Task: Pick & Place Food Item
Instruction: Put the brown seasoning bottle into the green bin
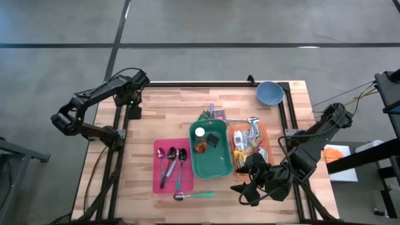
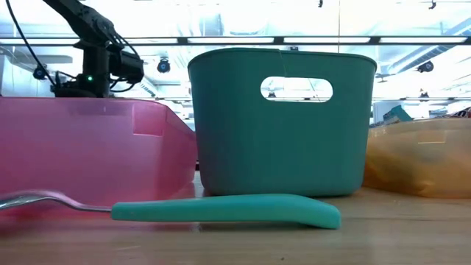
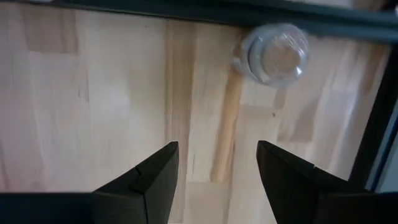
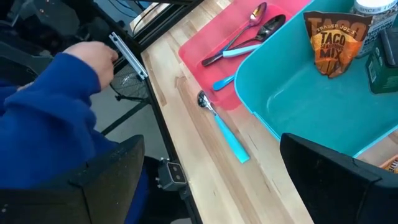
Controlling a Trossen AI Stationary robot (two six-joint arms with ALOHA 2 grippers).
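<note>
Readable: "TACO" and "MIX", with a middle word too blurred to settle, on the orange packet (image 4: 328, 42) standing in the teal bin (image 4: 298, 93) at its left side. Above "TACO", smaller lettering, seemingly "TRADER JOE'S". Nothing else legible.

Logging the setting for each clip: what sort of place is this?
Probably a robotics lab or workshop: a wooden table in a metal frame on bare concrete floor, ceiling strip lights, and a person's blue sleeve beside it.
</note>
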